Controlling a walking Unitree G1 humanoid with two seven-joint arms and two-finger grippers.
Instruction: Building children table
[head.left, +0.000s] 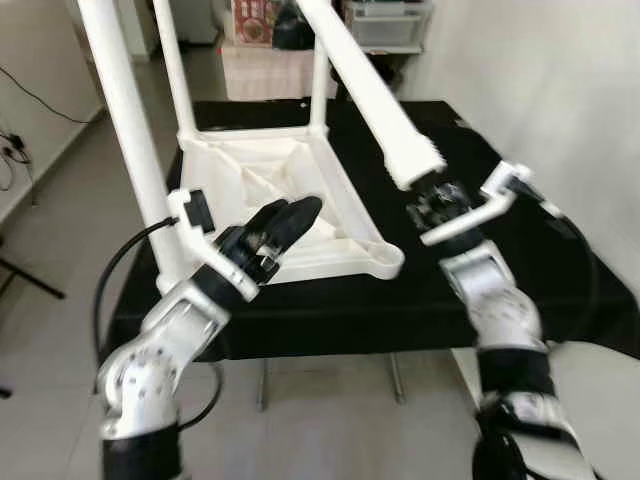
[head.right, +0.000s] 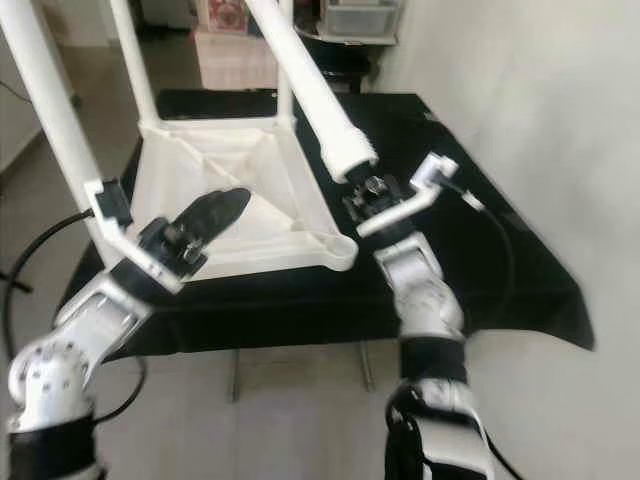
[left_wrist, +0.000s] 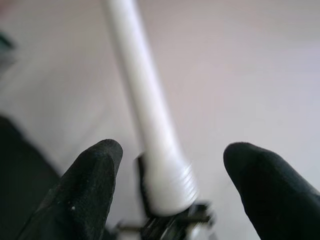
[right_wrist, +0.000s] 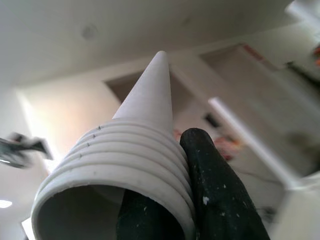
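Table top (head.left: 270, 200) lies upside down on the black bench (head.left: 520, 240), three legs already standing in its corners; right gripper (head.left: 432, 200) clamps the loose fourth leg (head.left: 365, 85) at its threaded end; left gripper (head.left: 285, 225) hovers with fingers wide; hollow plastic, probably light, stiff, slippery; grip near the thread.

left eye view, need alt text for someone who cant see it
The right gripper holds a white table leg by its threaded end, above a black table. An upturned white tabletop lies there with three legs fitted, and the open left gripper hovers over it.
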